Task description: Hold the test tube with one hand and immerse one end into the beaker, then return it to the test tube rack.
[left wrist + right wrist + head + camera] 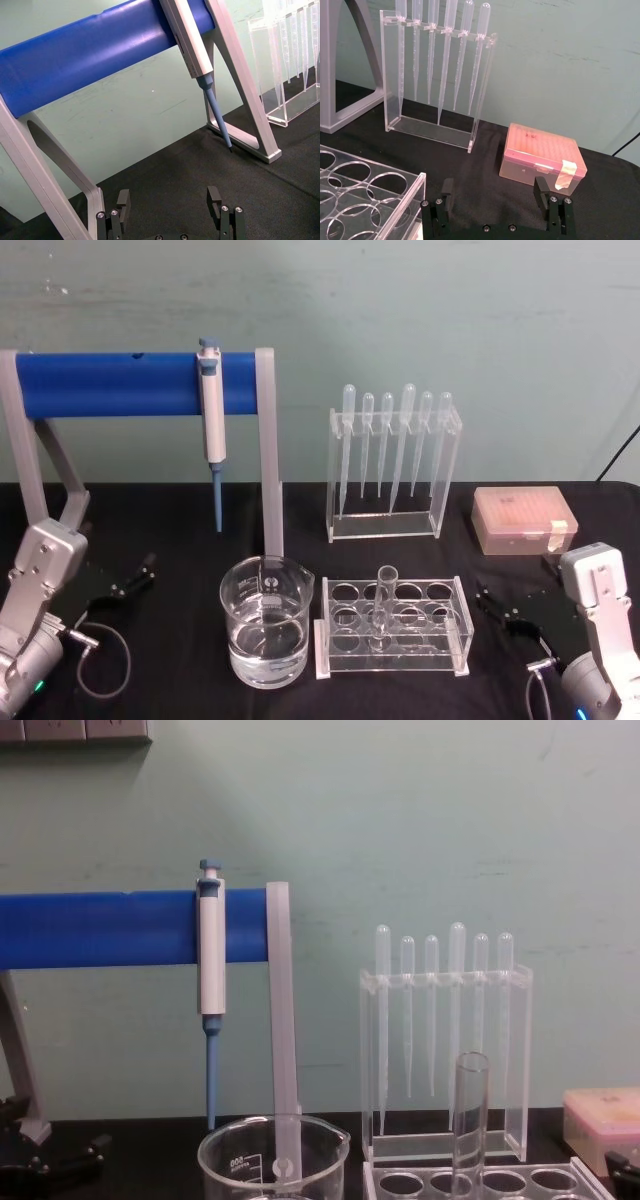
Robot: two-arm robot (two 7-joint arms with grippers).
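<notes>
The test tube (385,602) stands upright in a middle hole of the clear rack (455,625), free of both grippers; the chest view shows its open top (470,1115). The beaker (265,635), partly filled with water, sits just left of the rack, and its rim rises into the chest view (272,1152). My left gripper (140,575) is held open above the black table left of the beaker, with nothing between its fingers (123,201). Above the table right of the rack, my right gripper (492,608) is also open and empty, its fingers (540,186) apart.
A blue bar on grey legs (110,383) spans the back left, with a blue-and-white pipettor (212,430) hanging from it. An acrylic stand of plastic pipettes (392,465) stands at back centre. A pink tip box (523,520) lies at back right.
</notes>
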